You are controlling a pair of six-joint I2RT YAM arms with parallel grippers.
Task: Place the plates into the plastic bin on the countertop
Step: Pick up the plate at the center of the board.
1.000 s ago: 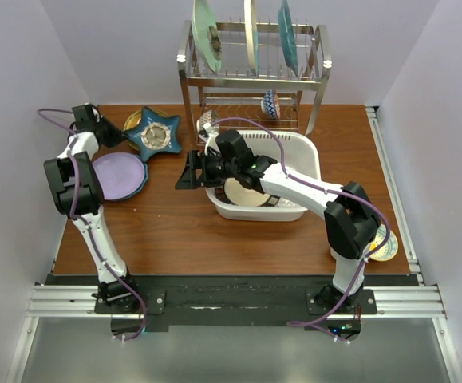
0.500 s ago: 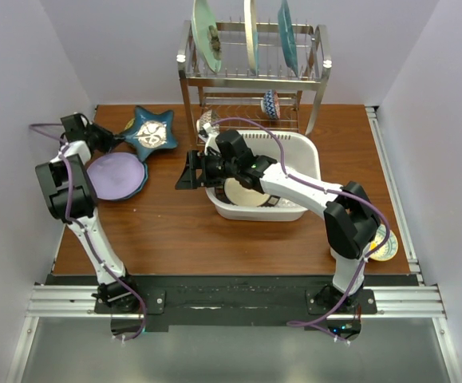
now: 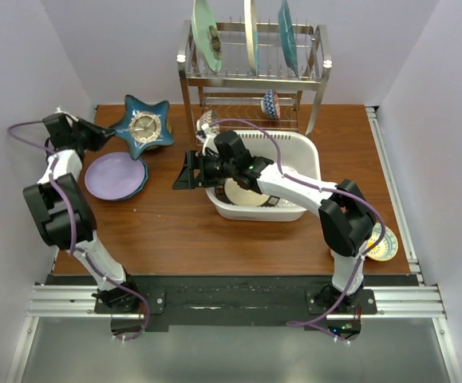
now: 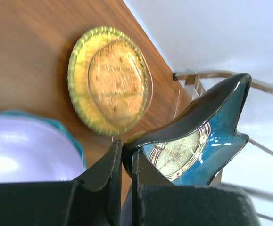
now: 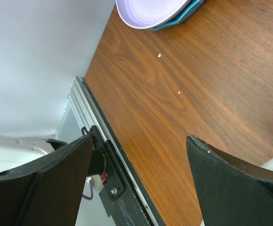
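Note:
My left gripper (image 3: 96,134) (image 4: 127,157) is shut on one point of the blue star-shaped plate (image 3: 143,126) (image 4: 207,136), holding it tilted above the back left of the countertop (image 3: 175,231). Below it in the left wrist view lies an amber patterned plate (image 4: 110,77). A lavender plate (image 3: 115,175) (image 5: 145,9) rests on a blue-rimmed one beside it. The white plastic bin (image 3: 310,152) sits mid-table with a pale plate (image 3: 241,195) inside. My right gripper (image 3: 184,171) (image 5: 140,141) hangs open and empty just left of the bin.
A steel wire rack (image 3: 250,76) stands behind the bin, holding three big upright plates and a small patterned bowl (image 3: 270,104). A small saucer with a yellow centre (image 3: 384,243) lies near the right arm's base. Walls close in on both sides.
My left arm has swung back and to the left, carrying the star-shaped plate up and away from the lavender plate. The right arm has hardly moved.

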